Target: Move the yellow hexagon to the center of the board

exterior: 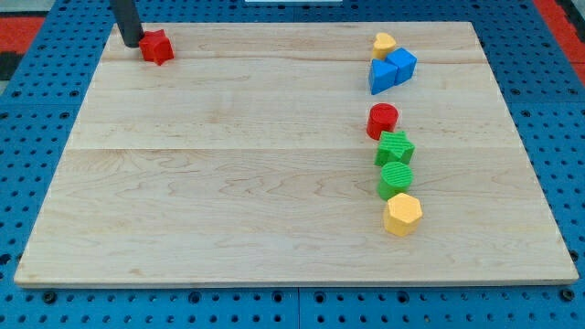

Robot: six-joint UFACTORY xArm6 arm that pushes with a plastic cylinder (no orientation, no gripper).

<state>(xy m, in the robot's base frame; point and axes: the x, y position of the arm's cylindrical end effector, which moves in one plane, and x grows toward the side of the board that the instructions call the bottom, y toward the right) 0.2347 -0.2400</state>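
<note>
The yellow hexagon (402, 215) lies at the view's lower right of the wooden board (228, 174), touching a green cylinder (396, 180) just above it. My tip (132, 42) is at the view's top left, right beside a red star-shaped block (157, 47), far from the yellow hexagon.
Above the green cylinder stand a green star (395, 146) and a red cylinder (382, 120) in a column. At the top right are a blue triangle (381, 77), a blue cube (401, 64) and a small yellow block (384, 44). Blue pegboard surrounds the board.
</note>
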